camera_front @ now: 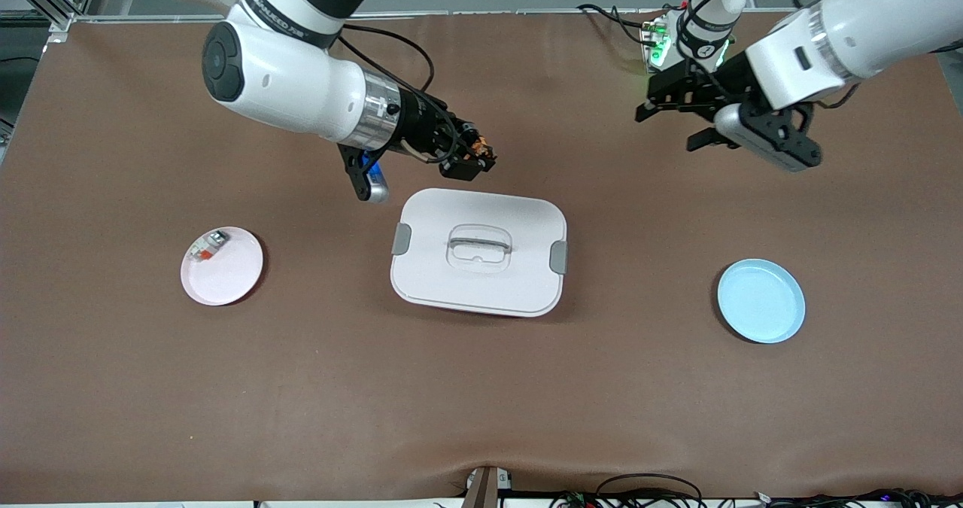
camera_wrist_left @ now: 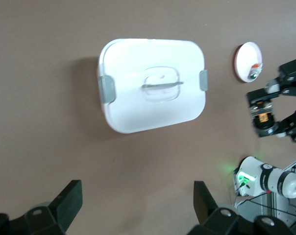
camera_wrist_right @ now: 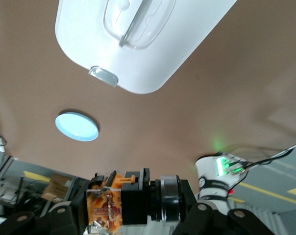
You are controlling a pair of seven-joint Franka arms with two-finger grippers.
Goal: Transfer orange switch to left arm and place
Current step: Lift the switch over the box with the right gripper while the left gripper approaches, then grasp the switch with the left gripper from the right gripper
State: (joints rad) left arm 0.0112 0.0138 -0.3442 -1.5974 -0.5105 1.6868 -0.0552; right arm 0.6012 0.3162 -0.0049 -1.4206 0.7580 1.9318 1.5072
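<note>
My right gripper (camera_front: 472, 158) is shut on the orange switch (camera_front: 480, 149), a small black block with an orange face. It holds the switch in the air over the brown mat, beside the box's edge on the robots' side. In the right wrist view the switch (camera_wrist_right: 119, 200) sits between the jaws. The white box (camera_front: 478, 252) with grey clips stands mid-table and also shows in the left wrist view (camera_wrist_left: 153, 90). My left gripper (camera_front: 666, 130) is open and empty, up over the mat toward the left arm's end; its fingers (camera_wrist_left: 69, 200) stand wide apart.
A pink plate (camera_front: 233, 275) toward the right arm's end holds a small whitish-grey component (camera_front: 207, 246). A light blue plate (camera_front: 760, 300) lies toward the left arm's end. A green-lit device (camera_front: 662, 41) with cables sits by the left arm's base.
</note>
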